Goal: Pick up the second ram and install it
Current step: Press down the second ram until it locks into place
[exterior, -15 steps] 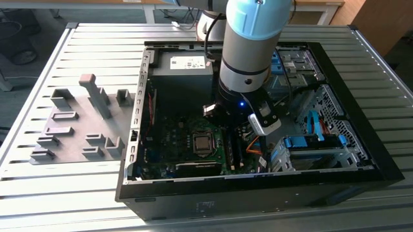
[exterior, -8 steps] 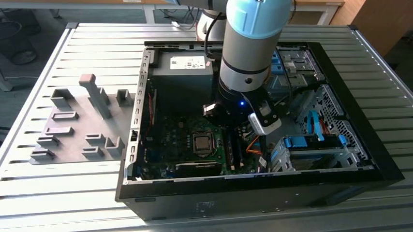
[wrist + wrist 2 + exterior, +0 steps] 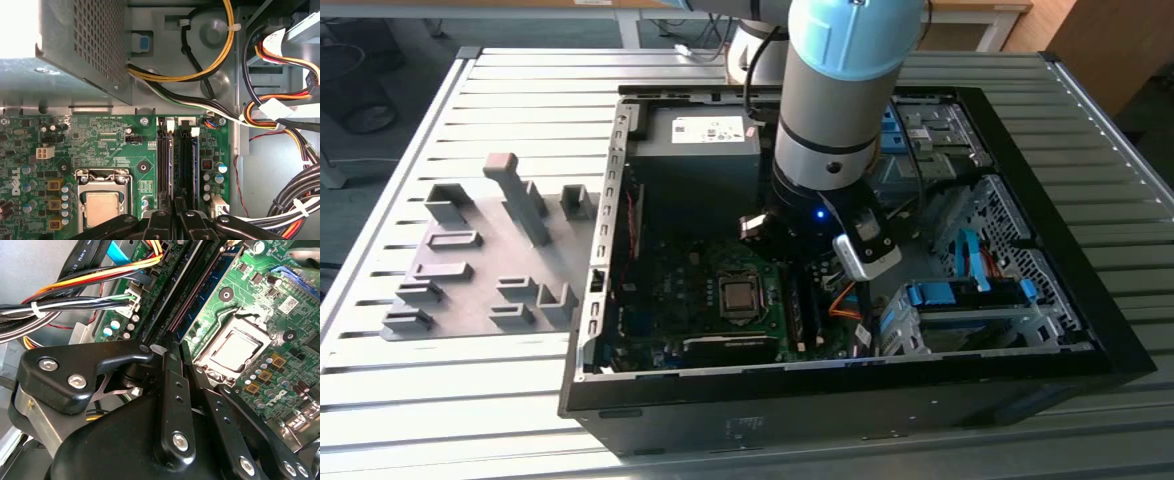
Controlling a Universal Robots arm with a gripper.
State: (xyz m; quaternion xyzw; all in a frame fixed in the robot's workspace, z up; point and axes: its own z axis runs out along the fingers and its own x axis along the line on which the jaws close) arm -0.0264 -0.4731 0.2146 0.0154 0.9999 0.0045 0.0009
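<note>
The second ram (image 3: 214,281) shows in the second wrist view as a thin blue-green board with a row of contacts along one edge. It runs away from my fingertips along the black memory slots (image 3: 172,160) of the green motherboard (image 3: 674,290). My gripper (image 3: 172,347) is low inside the open computer case (image 3: 1107,330), right over those slots. Its black fingers (image 3: 175,390) are pinched together on the near end of the stick. In the first wrist view the gripper (image 3: 175,214) sits at the slots' end. In the exterior view the gripper (image 3: 798,262) hangs beside the processor socket.
A grey power supply (image 3: 700,150) stands just beyond the slots. The processor socket (image 3: 102,202) lies on one side of the slots and thick cable bundles (image 3: 280,115) on the other. A drive bay with blue latches (image 3: 961,290) is at the exterior view's right, a grey holder tray (image 3: 480,260) at its left.
</note>
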